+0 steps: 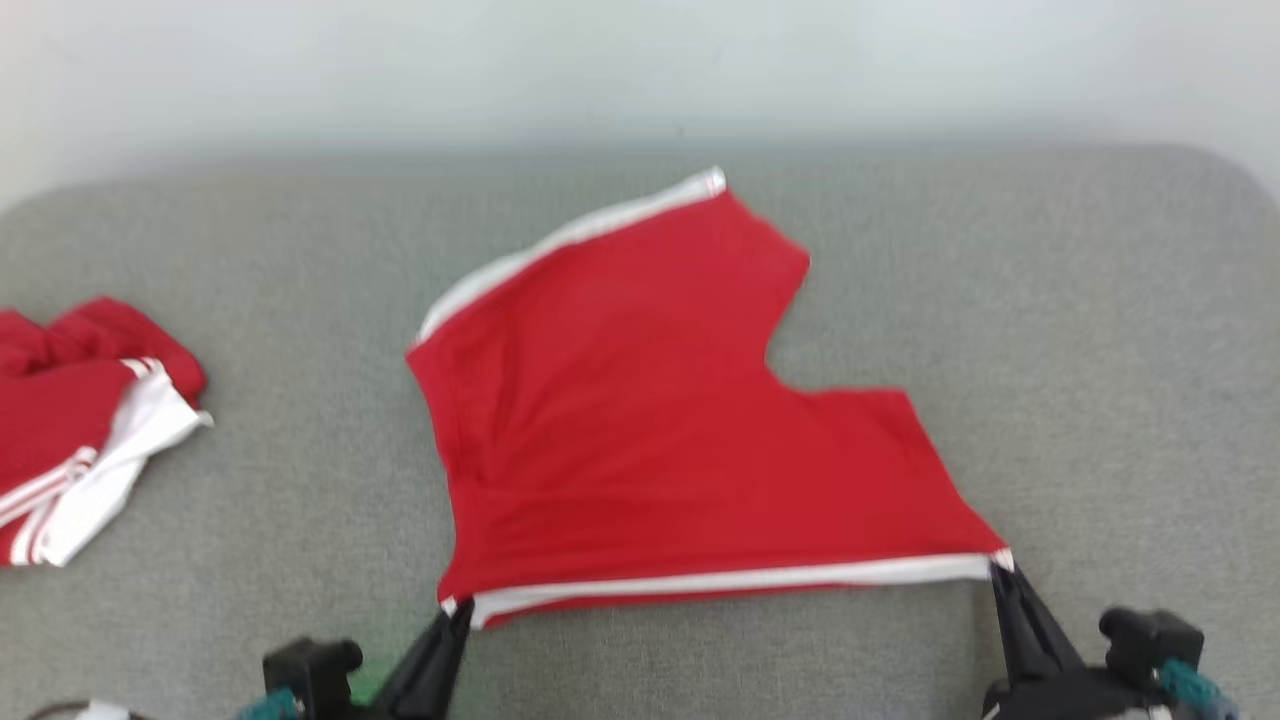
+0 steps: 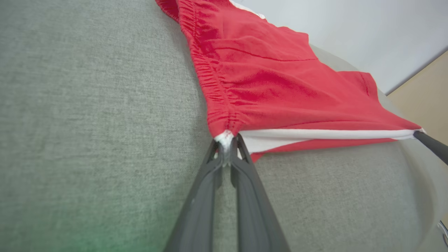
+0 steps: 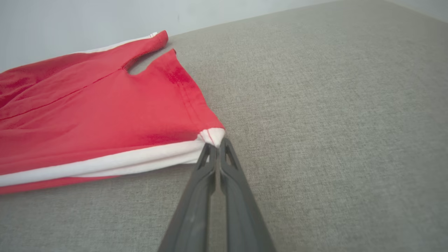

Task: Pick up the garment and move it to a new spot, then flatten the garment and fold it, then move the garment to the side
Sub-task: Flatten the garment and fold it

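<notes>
While left gripper (image 2: 226, 142) and right gripper (image 3: 217, 147) each clamp a garment (image 1: 650, 430) corner up close, head view adds a red heap (image 1: 60, 420), perhaps shorts, cut off left.

- bench (image 1: 1100, 350) right of the spread garment (image 1: 640, 430): bare fabric, free passage
- left: wide gap, then crumpled red-white clothes (image 1: 80, 430) blocking the edge

Head camera: high, facing forward and down across grey woven-fabric surface (image 1: 1100, 350). Both wrist cameras: low, very near, skimming that surface from opposite ends of the near edge of red white-striped garment (image 1: 640, 430); all three share it.
</notes>
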Available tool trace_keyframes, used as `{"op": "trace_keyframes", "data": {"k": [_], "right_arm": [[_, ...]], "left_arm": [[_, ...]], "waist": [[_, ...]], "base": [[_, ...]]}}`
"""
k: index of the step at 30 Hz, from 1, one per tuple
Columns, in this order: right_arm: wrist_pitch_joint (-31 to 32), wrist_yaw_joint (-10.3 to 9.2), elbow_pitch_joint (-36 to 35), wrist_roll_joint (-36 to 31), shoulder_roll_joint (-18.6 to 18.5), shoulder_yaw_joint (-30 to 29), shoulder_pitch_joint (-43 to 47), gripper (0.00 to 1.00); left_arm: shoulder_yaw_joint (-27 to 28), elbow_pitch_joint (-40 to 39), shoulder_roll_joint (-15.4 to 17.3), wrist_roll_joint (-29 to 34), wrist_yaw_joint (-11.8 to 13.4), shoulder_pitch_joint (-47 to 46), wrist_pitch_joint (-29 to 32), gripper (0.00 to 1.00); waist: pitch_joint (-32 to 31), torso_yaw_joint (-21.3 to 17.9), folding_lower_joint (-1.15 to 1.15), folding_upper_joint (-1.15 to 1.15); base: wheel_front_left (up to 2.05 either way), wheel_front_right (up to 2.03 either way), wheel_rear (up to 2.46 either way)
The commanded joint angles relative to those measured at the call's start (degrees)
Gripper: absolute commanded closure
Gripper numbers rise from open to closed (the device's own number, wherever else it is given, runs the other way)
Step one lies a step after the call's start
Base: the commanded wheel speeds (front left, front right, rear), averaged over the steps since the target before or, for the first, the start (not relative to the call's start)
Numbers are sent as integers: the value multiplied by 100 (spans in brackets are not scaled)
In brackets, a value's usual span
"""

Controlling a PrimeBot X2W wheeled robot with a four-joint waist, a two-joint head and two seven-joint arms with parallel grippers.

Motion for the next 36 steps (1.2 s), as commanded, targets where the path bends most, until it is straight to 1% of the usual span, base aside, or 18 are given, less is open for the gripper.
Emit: {"op": "trace_keyframes", "data": {"k": [1,6,15,19,23,29,36], "right_arm": [[-17,-117,-2,4,-172,-330,304,100],[-17,-117,-59,-39,-71,-363,612,100],[-24,-117,-263,-132,-147,-407,1137,100],[-32,-118,-365,-149,-112,-413,1314,100],[-36,-118,-461,-204,-49,-379,1442,100],[-35,-111,-635,-256,-28,-271,1481,100],[-24,-104,-801,-272,34,-308,1166,100]], "left_arm": [[287,8,223,106,94,381,-40,100],[294,-117,185,248,94,750,-40,100],[529,-356,110,413,94,1463,-41,100],[675,-472,65,485,94,1708,-41,100],[753,-552,-18,613,94,1831,-41,100],[630,-668,-84,734,92,1893,-40,100],[547,-1282,-138,634,79,1662,-39,100]], "waist": [[-570,23,2,1],[-750,51,2,1],[-1063,58,2,1],[-1151,64,2,1],[-1185,87,2,1],[-1182,121,2,1],[-1059,239,2,1]], "base": [[0,0,0],[0,0,0],[0,0,0],[0,0,0],[0,0,0],[0,0,0],[0,0,0]]}}
